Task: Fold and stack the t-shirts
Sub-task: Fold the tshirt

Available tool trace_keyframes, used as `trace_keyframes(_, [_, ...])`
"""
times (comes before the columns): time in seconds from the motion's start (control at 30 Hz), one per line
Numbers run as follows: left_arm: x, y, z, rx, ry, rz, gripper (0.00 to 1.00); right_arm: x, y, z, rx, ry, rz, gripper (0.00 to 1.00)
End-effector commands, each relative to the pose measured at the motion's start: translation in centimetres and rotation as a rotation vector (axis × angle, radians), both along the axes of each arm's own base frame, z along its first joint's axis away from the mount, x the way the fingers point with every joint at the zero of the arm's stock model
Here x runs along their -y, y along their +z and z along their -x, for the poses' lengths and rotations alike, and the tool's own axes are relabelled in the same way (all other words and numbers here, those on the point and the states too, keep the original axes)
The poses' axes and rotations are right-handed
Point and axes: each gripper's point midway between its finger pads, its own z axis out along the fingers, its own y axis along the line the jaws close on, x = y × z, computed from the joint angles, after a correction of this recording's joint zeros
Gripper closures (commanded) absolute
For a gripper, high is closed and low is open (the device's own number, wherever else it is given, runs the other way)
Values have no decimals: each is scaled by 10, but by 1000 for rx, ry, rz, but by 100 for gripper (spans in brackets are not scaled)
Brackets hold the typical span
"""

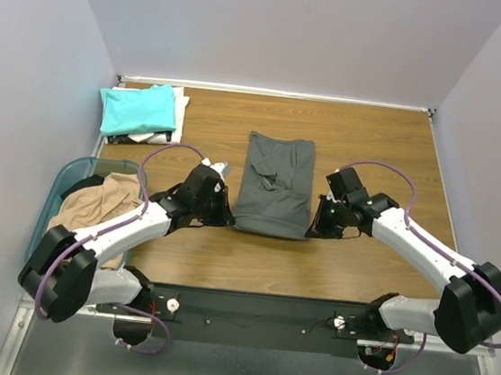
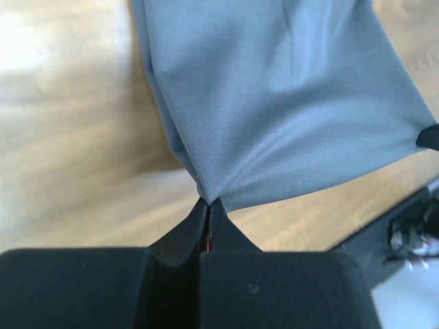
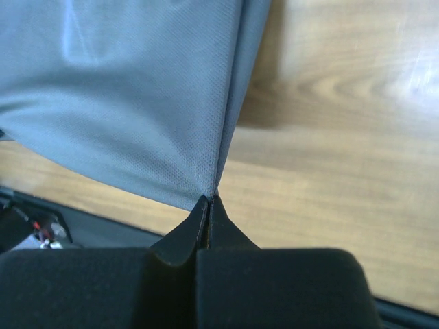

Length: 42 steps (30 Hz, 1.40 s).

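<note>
Wooden tabletop (image 1: pixel 373 147), boxed in by pale walls, is being used as the folding surface. The dark grey t-shirt (image 1: pixel 275 186) is being held only by its two near corners, each in a thin bite at the very fingertips. A corner is therefore judged likely to be lost if the arms are drawn apart or lifted unevenly. The rumpled patch in the middle of the cloth could also be trapped inside the fold, and a skewed edge would be produced if one arm is carried farther than the other.

The shirt is lying at the table's centre, narrowed lengthwise. The left gripper (image 2: pixel 208 205) is being reached in from the left, with its jaws closed on the near-left corner. The right gripper (image 3: pixel 209 202) is being reached in from the right, with its jaws closed on the near-right corner. Both forearms are being held low and angled inward.

At the far left, the teal t-shirt (image 1: pixel 137 107) is lying folded on the white t-shirt (image 1: pixel 180 112). The tan t-shirt (image 1: pixel 95 201) is lying in the basket (image 1: pixel 69 171) at the near left.
</note>
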Motion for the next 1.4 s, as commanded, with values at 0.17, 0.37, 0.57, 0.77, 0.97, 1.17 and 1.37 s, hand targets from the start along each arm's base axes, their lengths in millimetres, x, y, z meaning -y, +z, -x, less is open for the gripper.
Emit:
trace_keyframes(0.17, [0, 24, 57, -76, 8, 85, 100, 0, 21, 60, -83, -31, 42, 100])
trace_keyframes(0.37, [-7, 46, 92, -127, 19, 154, 100, -2, 44, 89, -110, -72, 44, 100])
trace_keyframes(0.57, [-14, 73, 104, -117, 58, 231, 100, 1, 69, 96, -83, -127, 18, 100])
trace_keyframes(0.77, [-10, 109, 86, -33, 90, 267, 100, -3, 96, 74, 12, -189, -4, 100])
trace_keyframes(0.97, [0, 114, 64, 12, 95, 246, 100, 2, 104, 49, 102, -276, 33, 99])
trace_keyframes(1.17, [6, 116, 38, 51, 93, 190, 100, 9, 112, 24, 208, -352, 65, 100])
trace_keyframes(1.37, [-1, 110, 7, 72, 82, 152, 100, 8, 113, 3, 267, -366, 135, 100])
